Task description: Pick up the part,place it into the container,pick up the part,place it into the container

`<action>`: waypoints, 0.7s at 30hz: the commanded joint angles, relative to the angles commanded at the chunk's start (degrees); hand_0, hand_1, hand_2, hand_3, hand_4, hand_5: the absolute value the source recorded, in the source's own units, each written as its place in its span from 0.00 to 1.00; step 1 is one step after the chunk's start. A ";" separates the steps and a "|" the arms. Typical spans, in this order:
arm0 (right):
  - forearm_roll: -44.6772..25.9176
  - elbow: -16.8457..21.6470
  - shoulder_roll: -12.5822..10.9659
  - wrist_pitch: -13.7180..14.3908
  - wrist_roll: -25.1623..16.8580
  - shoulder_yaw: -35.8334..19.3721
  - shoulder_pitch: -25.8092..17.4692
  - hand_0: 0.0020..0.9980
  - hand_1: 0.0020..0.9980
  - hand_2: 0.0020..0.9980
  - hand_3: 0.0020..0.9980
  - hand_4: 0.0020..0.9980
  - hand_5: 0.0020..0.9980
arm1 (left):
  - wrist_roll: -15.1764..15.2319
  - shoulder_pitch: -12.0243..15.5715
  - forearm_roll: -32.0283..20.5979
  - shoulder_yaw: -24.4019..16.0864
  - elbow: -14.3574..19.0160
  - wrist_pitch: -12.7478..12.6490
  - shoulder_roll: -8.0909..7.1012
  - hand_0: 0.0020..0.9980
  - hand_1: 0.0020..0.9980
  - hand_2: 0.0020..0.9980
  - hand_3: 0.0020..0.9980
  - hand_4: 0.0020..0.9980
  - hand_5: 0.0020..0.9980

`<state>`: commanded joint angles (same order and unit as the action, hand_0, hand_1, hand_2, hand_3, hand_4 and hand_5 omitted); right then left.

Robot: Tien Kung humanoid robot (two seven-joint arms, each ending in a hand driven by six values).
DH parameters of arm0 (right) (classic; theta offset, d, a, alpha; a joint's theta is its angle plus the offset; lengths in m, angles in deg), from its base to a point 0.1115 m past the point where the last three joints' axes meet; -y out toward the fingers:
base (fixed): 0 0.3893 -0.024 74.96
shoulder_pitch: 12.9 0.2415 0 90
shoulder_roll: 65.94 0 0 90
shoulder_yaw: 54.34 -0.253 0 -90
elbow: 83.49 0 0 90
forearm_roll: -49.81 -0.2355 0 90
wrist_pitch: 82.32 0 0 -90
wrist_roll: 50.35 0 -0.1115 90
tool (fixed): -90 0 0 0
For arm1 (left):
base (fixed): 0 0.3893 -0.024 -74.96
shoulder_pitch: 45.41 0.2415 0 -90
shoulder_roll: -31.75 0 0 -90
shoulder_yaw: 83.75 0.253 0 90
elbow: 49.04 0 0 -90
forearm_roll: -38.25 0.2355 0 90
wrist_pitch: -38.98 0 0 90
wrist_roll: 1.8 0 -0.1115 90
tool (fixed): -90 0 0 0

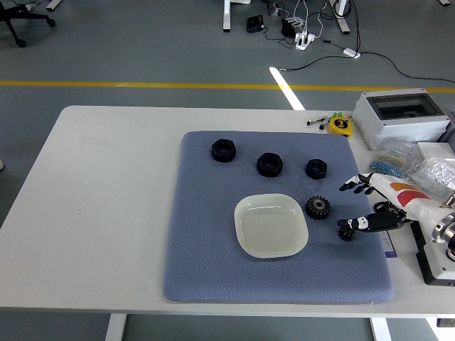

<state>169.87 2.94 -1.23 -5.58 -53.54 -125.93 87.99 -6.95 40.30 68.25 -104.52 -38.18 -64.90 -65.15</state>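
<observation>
On the blue-grey mat [206, 263] lies a pale square dish [271, 225], with nothing in it. Three black nut-like parts sit in a row toward the far side: one [224, 150] at left, one [269, 164] in the middle, one [316, 168] at right. A black gear [318, 207] rests just right of the dish. A smaller black gear [346, 232] lies near the mat's right edge, under the thumb tip of my right hand [360, 207]. That hand comes in from the right with fingers spread, holding nothing. My left arm is out of view.
A grey electrical box [403, 117] stands at the table's far right. A yellow tape measure [340, 126] and pens lie beside it. Plastic bags of small items [435, 170] sit behind my right forearm. The white table [106, 206] stretches left of the mat.
</observation>
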 joint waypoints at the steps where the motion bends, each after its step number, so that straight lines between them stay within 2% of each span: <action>1: 1.49 -0.10 -0.05 -0.09 -0.02 0.22 0.13 0.61 0.65 0.71 0.67 1.00 0.38 | 0.01 -0.02 -0.06 0.03 0.00 0.00 0.00 0.72 0.64 0.69 0.59 0.68 0.64; 2: 2.98 -0.18 -0.08 -0.18 -0.05 0.37 0.23 0.56 0.64 0.71 0.65 1.00 0.32 | 0.02 -0.03 -0.10 0.06 0.00 -0.01 0.00 0.72 0.64 0.69 0.58 0.68 0.64; 5: 9.59 -0.86 -0.15 -1.23 -0.41 1.38 0.93 0.56 0.64 0.71 0.65 1.00 0.32 | 0.10 -0.08 -0.45 0.27 0.00 -0.03 -0.01 0.72 0.64 0.69 0.58 0.68 0.64; 8: 9.94 -1.26 -0.16 -1.92 -0.55 2.18 1.30 0.56 0.64 0.71 0.65 1.00 0.32 | 0.14 -0.15 -0.62 0.43 0.01 -0.06 -0.01 0.72 0.64 0.69 0.58 0.68 0.64; 9: 9.94 -1.36 -0.16 -2.03 -0.56 2.54 1.39 0.49 0.62 0.71 0.63 1.00 0.27 | 0.17 -0.16 -0.72 0.48 0.01 -0.06 -0.03 0.72 0.64 0.69 0.59 0.68 0.64; 20: 9.94 -2.94 0.88 -1.63 -0.48 5.12 2.54 0.47 0.61 0.70 0.62 1.00 0.26 | 0.11 -0.27 -0.45 0.37 0.01 -0.06 -0.05 0.72 0.64 0.69 0.59 0.68 0.64; 21: 9.94 -3.28 1.01 -1.52 -0.45 5.25 2.65 0.46 0.60 0.68 0.62 0.97 0.23 | 0.12 -0.26 -0.47 0.37 0.02 -0.07 -0.05 0.72 0.63 0.69 0.59 0.68 0.64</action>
<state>179.81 -0.34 -0.22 -7.10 -54.00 -120.68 90.64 -6.84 40.04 67.78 -104.16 -38.17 -64.96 -65.20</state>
